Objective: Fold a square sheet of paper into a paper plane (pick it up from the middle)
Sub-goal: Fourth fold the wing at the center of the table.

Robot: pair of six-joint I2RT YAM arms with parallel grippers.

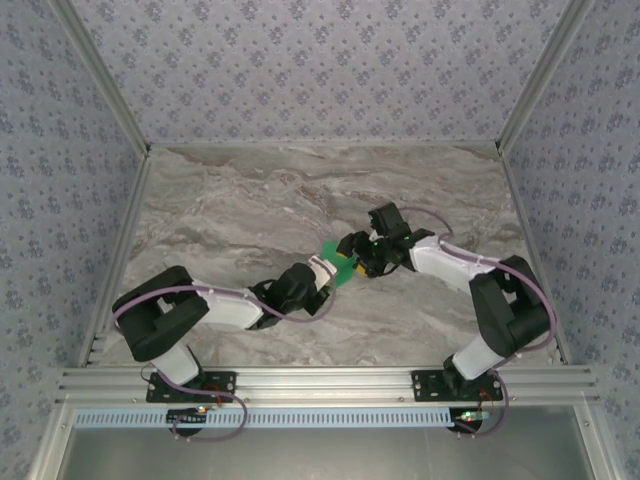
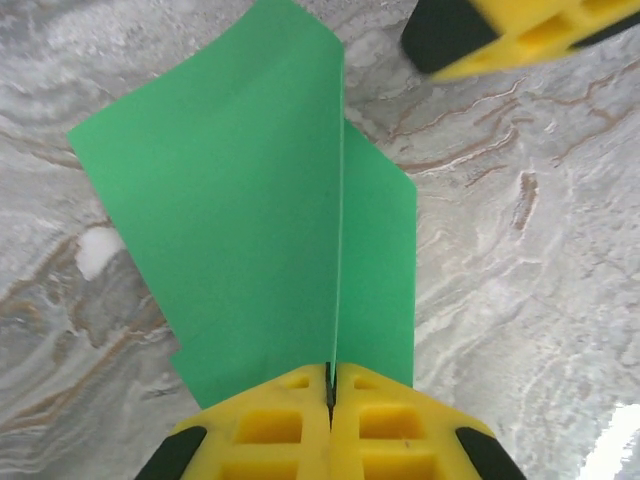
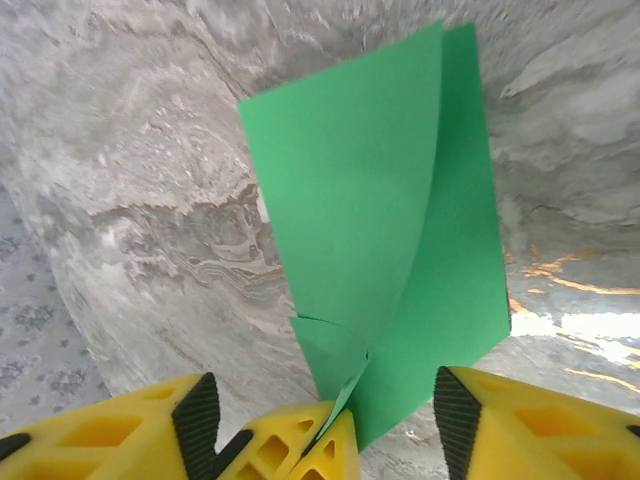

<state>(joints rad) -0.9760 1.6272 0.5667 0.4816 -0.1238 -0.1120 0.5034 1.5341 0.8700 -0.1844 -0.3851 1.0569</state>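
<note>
Left gripper (image 2: 330, 385) is clamped shut on the folded square sheet of paper (image 2: 250, 200), pinching its crease end. The sheet fans out ahead of the left gripper, resting on the table (image 1: 250, 200). Right gripper (image 3: 325, 405) is open, jaws straddling the sheet just beside the left gripper, gripping nothing. Looks like a regrip: left should let go of the crease before right closes again, layers aligned, no twist.

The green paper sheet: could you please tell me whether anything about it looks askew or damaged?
Yes: the thin bright green folded paper sheet has a small curled flap beside the left gripper pinching it, and its layers bow apart instead of lying flat.
</note>
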